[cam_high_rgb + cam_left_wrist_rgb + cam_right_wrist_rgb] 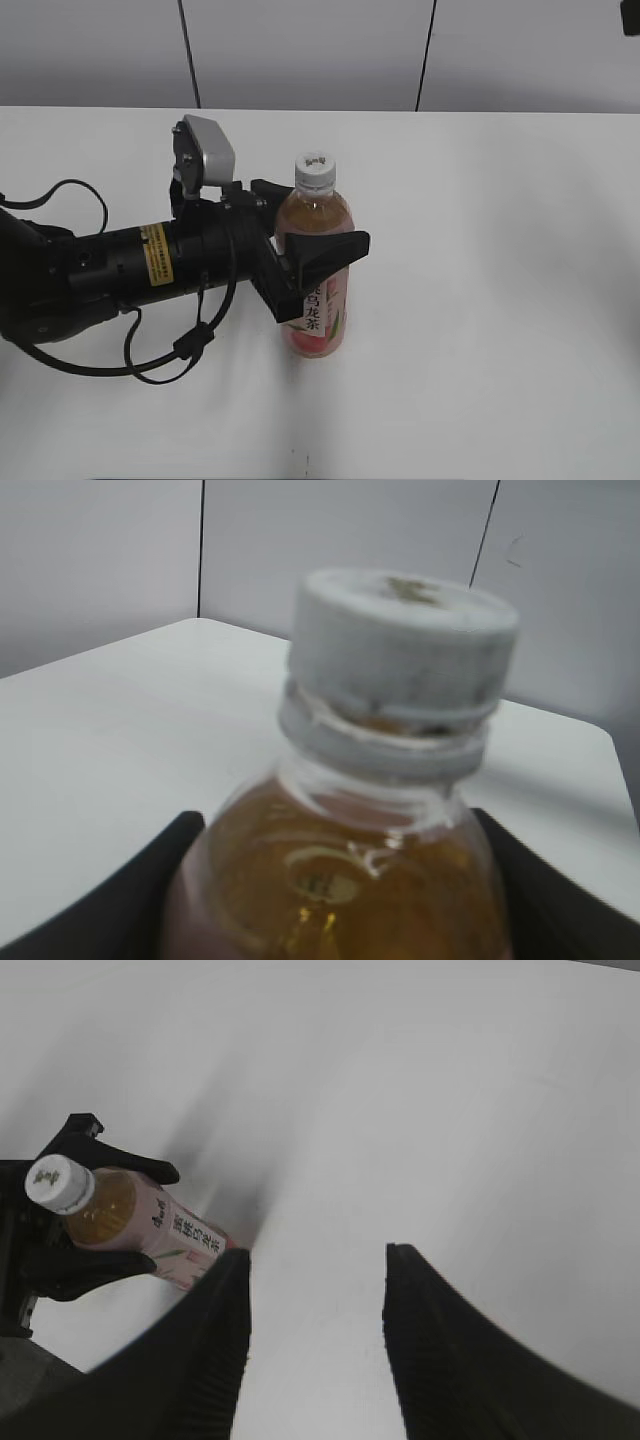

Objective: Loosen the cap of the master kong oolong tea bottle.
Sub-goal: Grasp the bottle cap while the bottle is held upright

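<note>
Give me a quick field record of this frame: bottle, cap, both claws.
bottle: slim clear plastic bottle of amber tea with pink label, upright on the white table
cap: small white ribbed screw cap, on the bottle neck, nothing touching it
left claw: closed around the bottle body, below the shoulder
right claw: open, empty, held above the table away from the bottle

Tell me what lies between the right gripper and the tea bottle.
Only bare white table. The right wrist view shows the open right gripper well apart from the bottle, which the left gripper clamps.
</note>
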Tool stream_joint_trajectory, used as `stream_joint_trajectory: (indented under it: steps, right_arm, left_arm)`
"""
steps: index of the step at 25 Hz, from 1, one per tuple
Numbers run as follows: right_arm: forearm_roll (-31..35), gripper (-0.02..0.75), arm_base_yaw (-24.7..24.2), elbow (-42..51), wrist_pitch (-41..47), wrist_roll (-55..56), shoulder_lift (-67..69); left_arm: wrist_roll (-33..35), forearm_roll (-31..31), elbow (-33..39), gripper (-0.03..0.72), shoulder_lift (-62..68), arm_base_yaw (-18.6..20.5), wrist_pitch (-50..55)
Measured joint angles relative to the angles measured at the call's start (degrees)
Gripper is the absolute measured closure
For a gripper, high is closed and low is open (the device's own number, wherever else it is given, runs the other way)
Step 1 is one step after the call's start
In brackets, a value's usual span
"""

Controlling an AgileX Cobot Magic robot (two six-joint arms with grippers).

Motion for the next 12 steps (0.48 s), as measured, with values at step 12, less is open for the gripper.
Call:
stream_joint_trajectory:
  steps: [12]
  right_arm:
    - [-10.6, 0.402, 13.8, -25.0, 9.5, 0.1, 18.2]
  left_arm:
    - [0.0, 0.0, 0.0, 0.230, 0.0, 0.0, -0.1]
